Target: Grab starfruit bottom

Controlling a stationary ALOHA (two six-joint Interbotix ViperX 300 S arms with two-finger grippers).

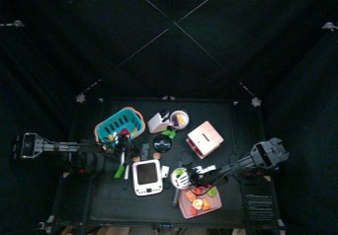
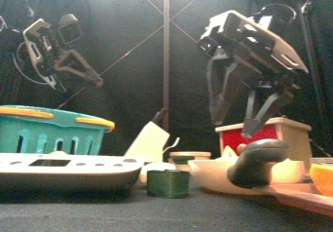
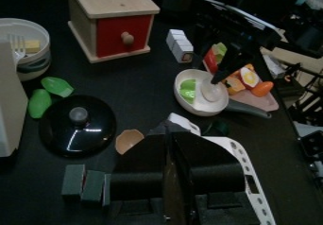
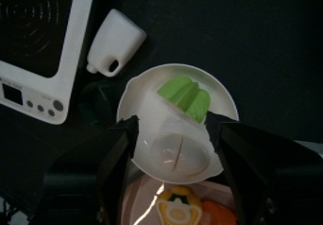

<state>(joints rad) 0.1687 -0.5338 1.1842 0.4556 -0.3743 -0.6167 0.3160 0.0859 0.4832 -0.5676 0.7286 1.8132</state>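
The green starfruit piece [image 4: 187, 98] lies in a small white pan [image 4: 145, 96] next to the white scale [image 4: 44, 49]. It also shows in the left wrist view [image 3: 192, 89] and faintly in the top view [image 1: 181, 176]. My right gripper [image 4: 183, 158] hangs just over the pan, open, with one jaw on either side of the pan's near rim. It touches neither the pan nor the fruit as far as I can tell. In the front view the right gripper [image 2: 247, 129] points down in front of the red box. My left gripper [image 3: 171, 153] rests at the table's left, partly open and empty.
A teal basket [image 1: 119, 123] stands at the back left, and a red-and-white wooden box [image 1: 205, 138] at the back right. A tray [image 1: 201, 201] of toy fruit lies at the front right, close to the pan. A white cup [image 4: 113, 42] and a black lid [image 3: 76, 125] lie nearby.
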